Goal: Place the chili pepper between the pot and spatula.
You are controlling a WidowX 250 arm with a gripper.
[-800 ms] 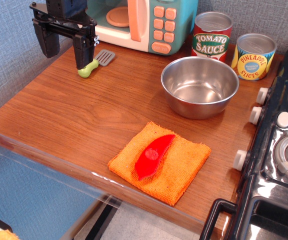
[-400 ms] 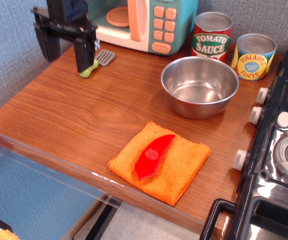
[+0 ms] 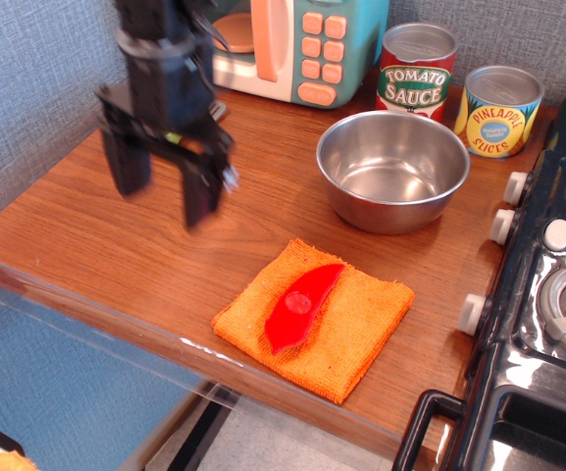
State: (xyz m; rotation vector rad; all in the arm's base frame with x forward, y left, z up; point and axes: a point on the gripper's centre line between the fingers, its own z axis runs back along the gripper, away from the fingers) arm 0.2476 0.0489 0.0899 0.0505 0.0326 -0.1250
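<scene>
Observation.image view: approach step. Claw, fingers apart and empty, hangs above the surface, left of the chili pepper, which lies on an orange cloth in front of the pot. Spatula hidden behind the arm. Next: descend over the pepper and close.

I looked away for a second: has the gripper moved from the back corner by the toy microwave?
Yes. The gripper, jaws open, has come forward and right, away from the toy microwave toward the orange cloth holding the chili pepper.
</scene>
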